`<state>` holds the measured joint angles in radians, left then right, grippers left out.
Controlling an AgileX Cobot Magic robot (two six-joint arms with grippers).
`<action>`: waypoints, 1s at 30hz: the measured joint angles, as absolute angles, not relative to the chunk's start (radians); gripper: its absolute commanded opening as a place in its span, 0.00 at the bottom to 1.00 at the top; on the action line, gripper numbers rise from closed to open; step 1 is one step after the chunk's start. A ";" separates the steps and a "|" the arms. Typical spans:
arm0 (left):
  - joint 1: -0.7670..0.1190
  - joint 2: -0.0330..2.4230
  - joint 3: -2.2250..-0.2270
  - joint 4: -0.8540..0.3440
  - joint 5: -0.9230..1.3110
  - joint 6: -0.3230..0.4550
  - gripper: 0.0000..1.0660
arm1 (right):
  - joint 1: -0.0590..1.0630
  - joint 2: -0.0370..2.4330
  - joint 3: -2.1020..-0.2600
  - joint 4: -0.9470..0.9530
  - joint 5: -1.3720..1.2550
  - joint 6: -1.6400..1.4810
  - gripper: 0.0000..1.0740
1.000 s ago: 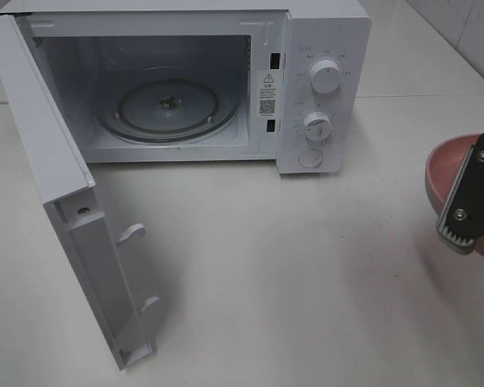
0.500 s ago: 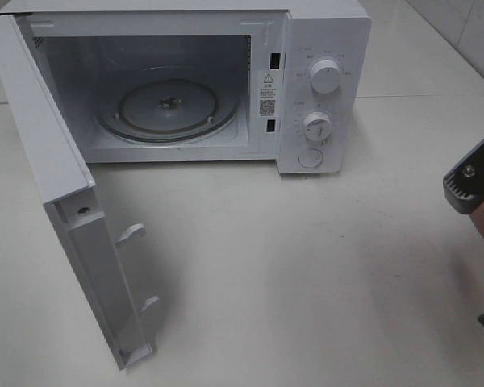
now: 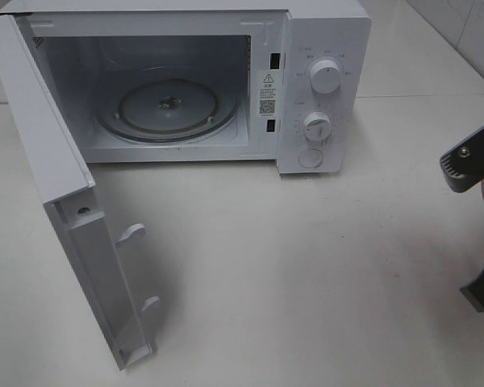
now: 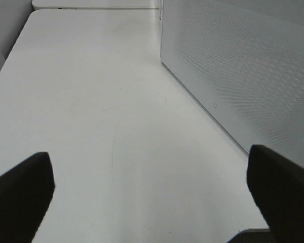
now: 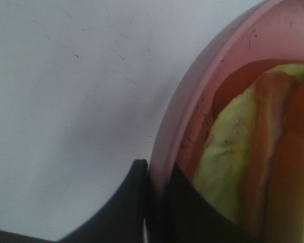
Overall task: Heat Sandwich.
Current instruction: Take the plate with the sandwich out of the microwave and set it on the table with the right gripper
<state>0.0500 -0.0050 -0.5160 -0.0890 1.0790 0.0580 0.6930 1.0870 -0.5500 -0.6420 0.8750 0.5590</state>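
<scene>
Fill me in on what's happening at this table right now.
The right gripper is shut on the rim of the pink plate, which carries the sandwich; in the high view it sits at the table's right edge. The microwave stands with its door swung wide open and the glass turntable bare. The left gripper is open and holds nothing, over the white table beside the microwave's open door. The plate is not yet in the microwave.

The right gripper (image 5: 154, 202) has its jaws pinched tight on the rim of the pink plate (image 5: 177, 126), at the right edge of the high view. The left gripper (image 4: 152, 197) hangs above the table with its fingers (image 4: 20, 195) spread wide, holding nothing.
</scene>
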 measured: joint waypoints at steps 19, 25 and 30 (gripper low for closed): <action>0.050 -0.005 -0.516 -0.089 1.079 0.058 0.92 | 0.692 1.421 -0.550 -0.798 0.693 0.834 0.00; 0.050 -0.005 -0.516 -0.089 1.079 0.058 0.92 | 0.692 1.528 -0.551 -0.866 0.660 0.932 0.00; 0.050 -0.005 -0.516 -0.089 1.079 0.058 0.92 | 0.658 1.622 -0.552 -0.918 0.607 0.996 0.00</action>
<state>0.0500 -0.0050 -0.5160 -0.0890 1.0790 0.0580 0.6580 1.6220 -0.5520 -0.9180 0.6070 0.9960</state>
